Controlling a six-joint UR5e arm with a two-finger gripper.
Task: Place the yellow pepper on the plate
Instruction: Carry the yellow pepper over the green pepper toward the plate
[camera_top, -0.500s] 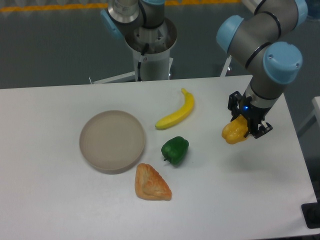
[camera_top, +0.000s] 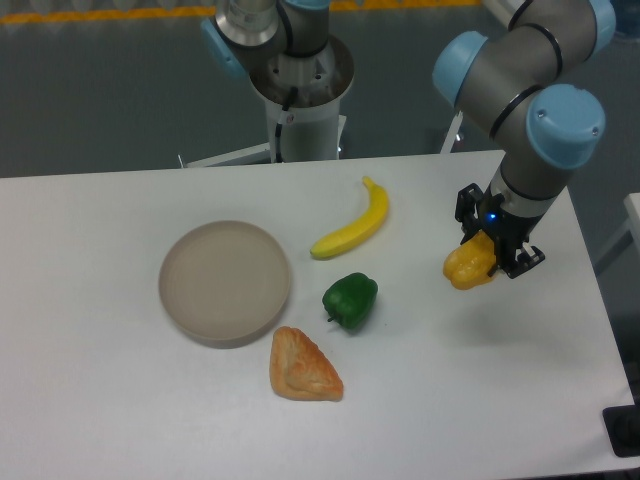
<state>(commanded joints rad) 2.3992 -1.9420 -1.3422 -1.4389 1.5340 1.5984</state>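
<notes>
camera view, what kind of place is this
Likely a robotics lab: a white table with toy food, such as a banana and a green pepper, and a gripper holding a yellow pepper.

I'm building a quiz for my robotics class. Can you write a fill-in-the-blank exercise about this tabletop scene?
1. The gripper holds the small yellow-orange toy pepper at the table's ____ side in the picture.
2. The round beige-grey plate holds ____.
3. The green toy pepper lies between the long yellow banana and the tan triangular ____.

Missing words: right; nothing; pastry
</notes>
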